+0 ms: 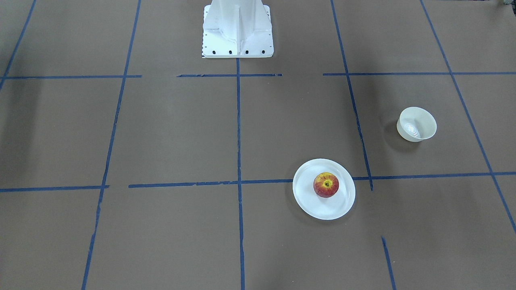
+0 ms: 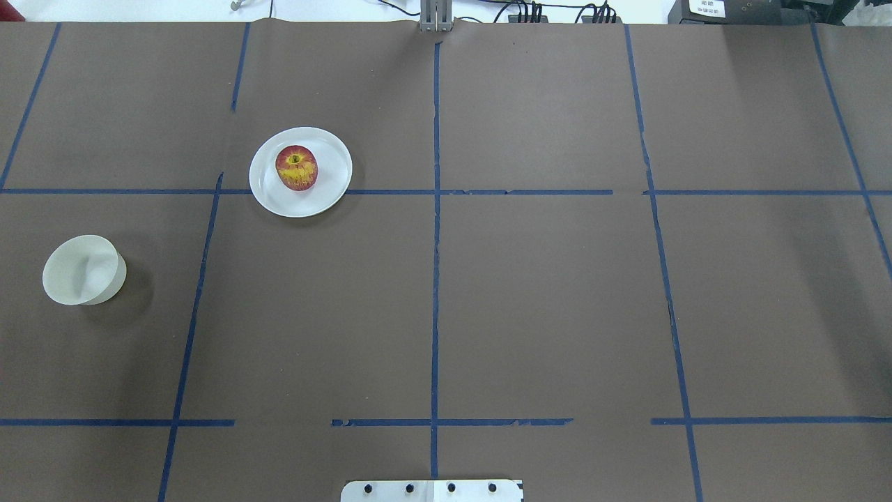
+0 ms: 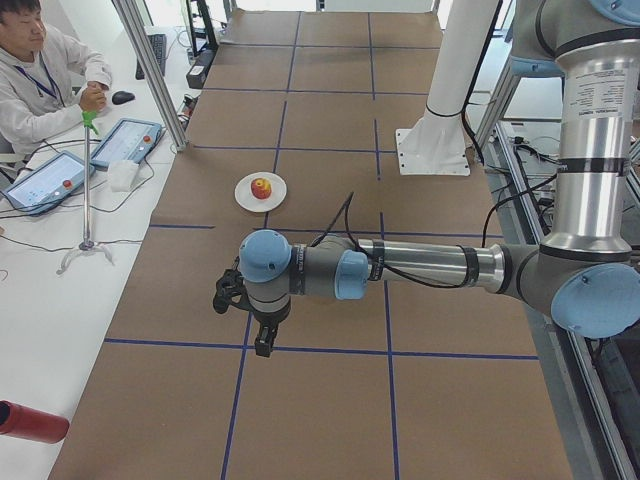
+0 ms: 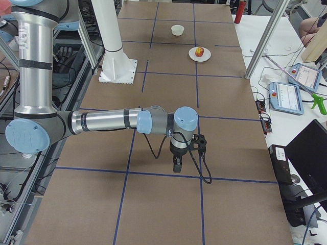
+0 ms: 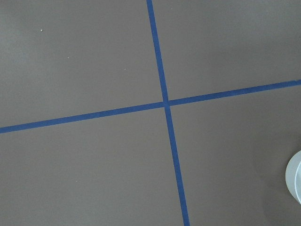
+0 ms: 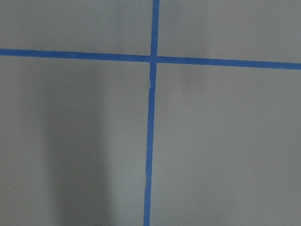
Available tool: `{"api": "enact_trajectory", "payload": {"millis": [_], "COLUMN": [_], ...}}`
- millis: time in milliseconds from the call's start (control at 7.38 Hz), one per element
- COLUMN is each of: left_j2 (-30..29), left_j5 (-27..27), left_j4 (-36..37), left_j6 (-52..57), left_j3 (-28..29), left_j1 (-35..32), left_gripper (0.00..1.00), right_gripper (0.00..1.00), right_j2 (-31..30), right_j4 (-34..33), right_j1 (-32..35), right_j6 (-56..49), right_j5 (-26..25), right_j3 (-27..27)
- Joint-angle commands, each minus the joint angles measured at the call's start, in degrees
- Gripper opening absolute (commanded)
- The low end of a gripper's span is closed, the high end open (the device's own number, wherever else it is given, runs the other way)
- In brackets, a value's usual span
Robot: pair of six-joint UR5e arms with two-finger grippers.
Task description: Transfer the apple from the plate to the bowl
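The red and yellow apple (image 1: 326,184) sits on the flat white plate (image 1: 322,210); both also show in the overhead view, the apple (image 2: 296,167) on the plate (image 2: 334,176). The small deep white bowl (image 1: 416,124) stands empty and apart from the plate, toward the robot's left (image 2: 83,270). Its rim edges into the left wrist view (image 5: 295,181). My left gripper (image 3: 262,345) hangs high over the table, points down, and holds nothing I can see. My right gripper (image 4: 176,166) hangs the same way. I cannot tell whether either is open or shut.
Brown table cover with blue tape grid lines (image 2: 435,279). The white robot base (image 1: 238,30) stands at the robot's edge. An operator (image 3: 35,75) sits at a side table with tablets (image 3: 125,140). A red bottle (image 3: 30,422) stands on the side table.
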Motion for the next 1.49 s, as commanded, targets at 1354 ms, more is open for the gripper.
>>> {"api": "enact_trajectory", "payload": {"millis": [1354], "left_j2": [-1.2], "left_j5": [-0.5], "left_j4": [-13.3], "left_j6": [-21.9], "left_j3": [-0.9], "left_j1": [7.2], "left_gripper": [1.00], "right_gripper": [1.00], "right_j2": [0.0], "right_j4": [0.0], "right_j1": [0.0], "right_j6": [0.0], "right_j5": [0.0], "right_j3": [0.0]}}
